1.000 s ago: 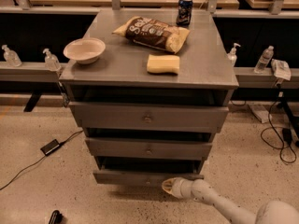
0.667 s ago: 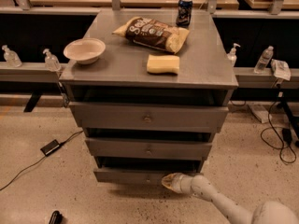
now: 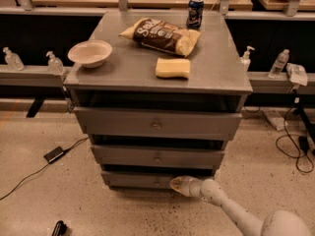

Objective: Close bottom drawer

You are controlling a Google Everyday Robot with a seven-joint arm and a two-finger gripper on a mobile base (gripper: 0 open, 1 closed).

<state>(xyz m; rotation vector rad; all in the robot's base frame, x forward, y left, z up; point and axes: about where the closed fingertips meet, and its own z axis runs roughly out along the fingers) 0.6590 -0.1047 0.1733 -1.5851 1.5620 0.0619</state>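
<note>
Grey metal cabinet (image 3: 216, 70): three drawers stacked under a flat top, standing on a speckled floor (image 3: 44, 200).
Bottom drawer (image 3: 135, 179): the lowest and narrowest one, a thin flat grey front with a small round knob in the middle. It sits low, just above the floor, with a dark slit above it.
Gripper (image 3: 178, 184): the pale, tapered claw at the end of the white arm (image 3: 231, 211), which reaches in from the lower right. Its tip is up against the drawer front, just right of the knob.
Claw state: it is clenched. It looks to be pressing on the panel, not holding anything.
Middle drawer (image 3: 197, 157): wider, above, untouched by the arm.
Top drawer (image 3: 113, 123): widest and tallest, also left alone.
On top: a white round bowl (image 3: 89, 53), a brown crinkled snack bag (image 3: 161, 36), a yellow rectangular sponge (image 3: 173, 68) and a dark drink can (image 3: 195, 12).
Progress: I judge the push well advanced, since little of the drawer box shows.
Left to do: perhaps a last short shove until the front sits home, then backing the arm away.
</note>
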